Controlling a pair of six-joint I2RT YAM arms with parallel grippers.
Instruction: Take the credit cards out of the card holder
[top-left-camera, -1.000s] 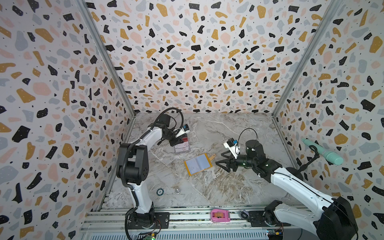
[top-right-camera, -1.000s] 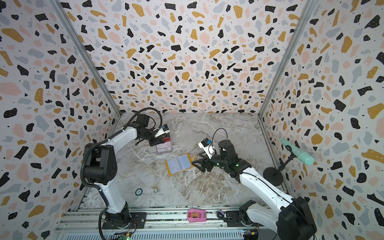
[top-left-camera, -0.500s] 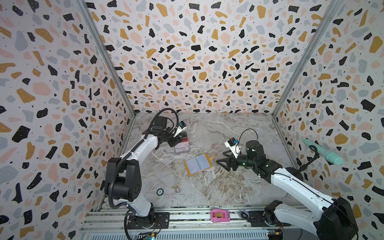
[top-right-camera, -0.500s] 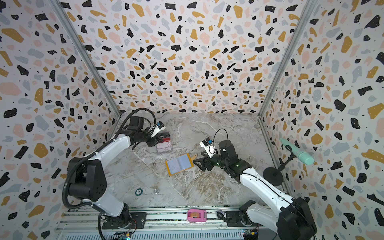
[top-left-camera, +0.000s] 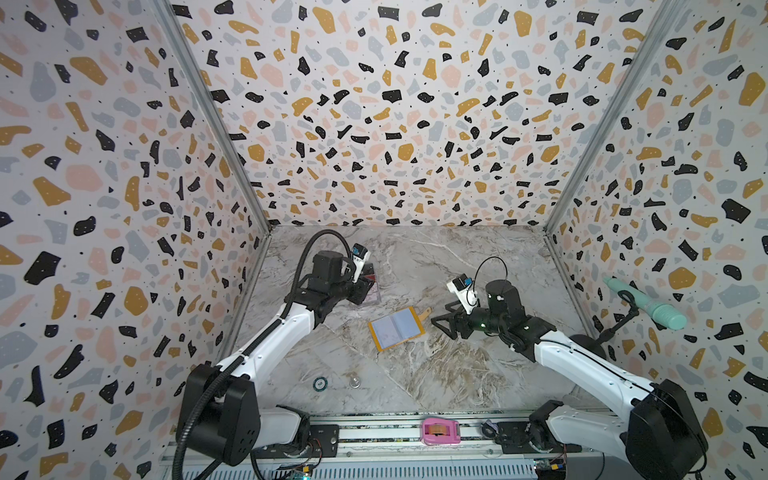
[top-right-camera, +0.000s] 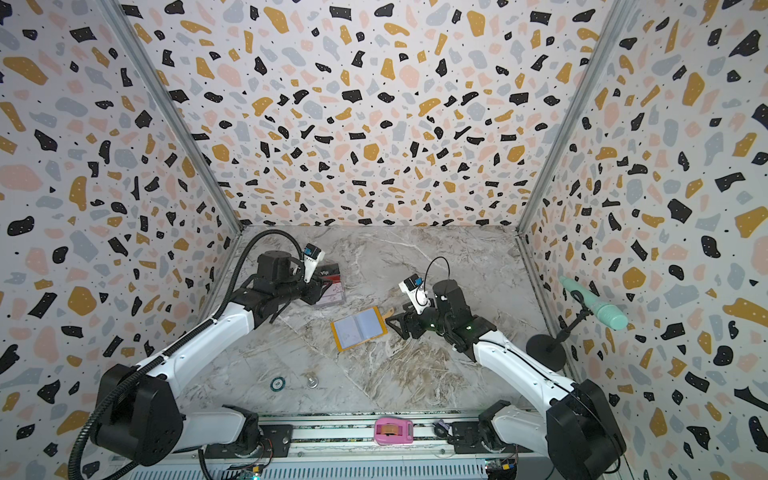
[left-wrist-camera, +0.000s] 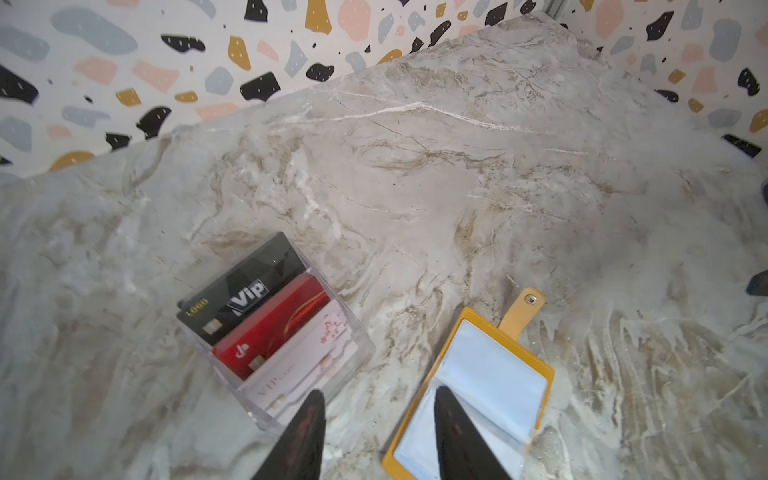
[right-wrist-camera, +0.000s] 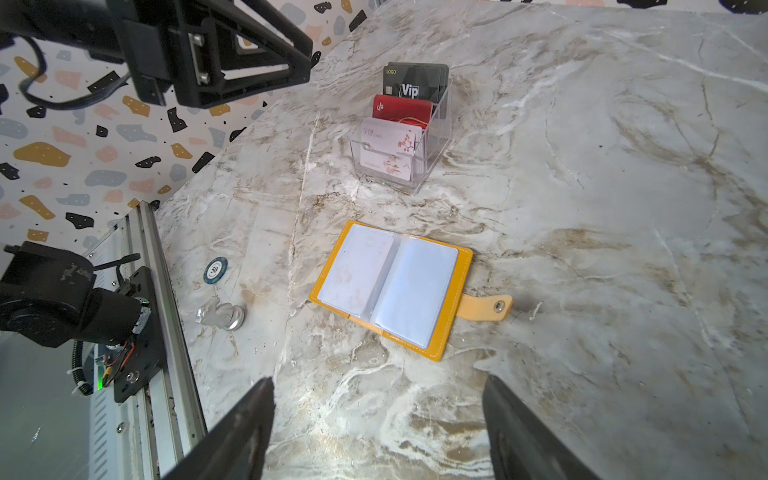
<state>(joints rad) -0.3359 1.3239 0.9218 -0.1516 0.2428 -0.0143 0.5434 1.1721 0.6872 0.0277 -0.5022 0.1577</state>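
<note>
- card holder (top-left-camera: 397, 328): lies open and flat at the centre of the marble table (top-left-camera: 457, 374) in both top views, snap tab (right-wrist-camera: 484, 306) pointing to 2 o'clock; cut off by the frame edge in the left wrist view.
- sleeves (right-wrist-camera: 415, 291): bluish and cloudy; show faint pinkish marks on the side away from the tab; cannot tell whether a card sits inside.
- credit cards: dark red card (right-wrist-camera: 401, 109) and white card (right-wrist-camera: 386, 145) stand in a clear stand (right-wrist-camera: 434, 158) at 11 o'clock of the card holder, with a black card (right-wrist-camera: 415, 79) behind; lower parts overlapped tier by tier.
- left gripper (left-wrist-camera: 376, 399): hangs just beside the stand, jaws apart, nothing between; hides part of the stand in both top views.
- right gripper (right-wrist-camera: 376, 386): sits at 3 o'clock of the card holder, apart from it, jaws spread wide and empty; shows only its fingertips in the right wrist view.
</note>
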